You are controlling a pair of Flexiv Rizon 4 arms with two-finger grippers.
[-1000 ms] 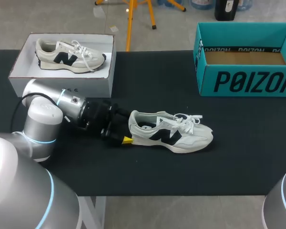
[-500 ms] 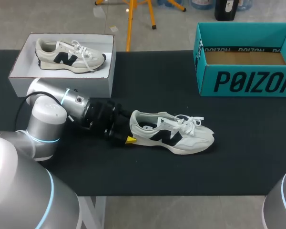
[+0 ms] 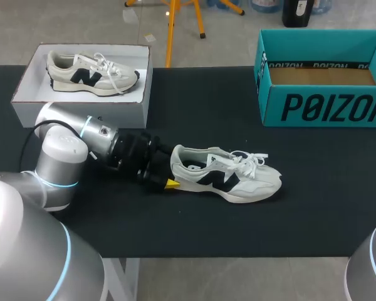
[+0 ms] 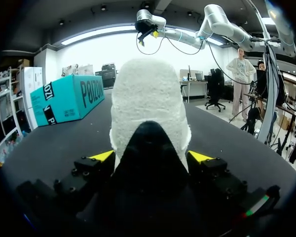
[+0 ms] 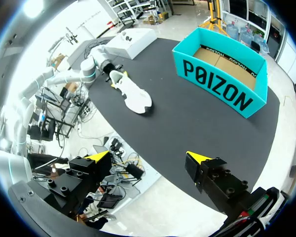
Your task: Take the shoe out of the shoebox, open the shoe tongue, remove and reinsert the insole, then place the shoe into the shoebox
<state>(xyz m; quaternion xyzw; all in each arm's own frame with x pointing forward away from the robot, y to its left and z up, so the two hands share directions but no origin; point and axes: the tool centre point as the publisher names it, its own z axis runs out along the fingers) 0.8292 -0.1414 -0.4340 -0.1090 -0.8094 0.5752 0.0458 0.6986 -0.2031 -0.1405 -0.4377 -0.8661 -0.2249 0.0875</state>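
Note:
A white sneaker with black side marks (image 3: 225,175) lies on its sole in the middle of the black table, toe to the right. My left gripper (image 3: 169,179) is at its heel, low over the table. In the left wrist view the heel (image 4: 148,108) fills the space between the two yellow-tipped fingers (image 4: 101,156), which press on it from both sides, so my left gripper (image 4: 150,156) is shut on it. My right gripper (image 5: 148,157) hangs open and empty, high off the table's near right side. From there the sneaker (image 5: 133,94) looks small and far.
An open teal shoebox (image 3: 326,106) stands empty at the back right, also seen in the wrist views (image 4: 69,96) (image 5: 222,74). At the back left, a white box (image 3: 81,103) holds a second, matching sneaker (image 3: 91,72).
My left arm moved right against the heel and its fingers closed in on it. The sneaker shifted slightly to the right. Nothing has moved in the last half second.

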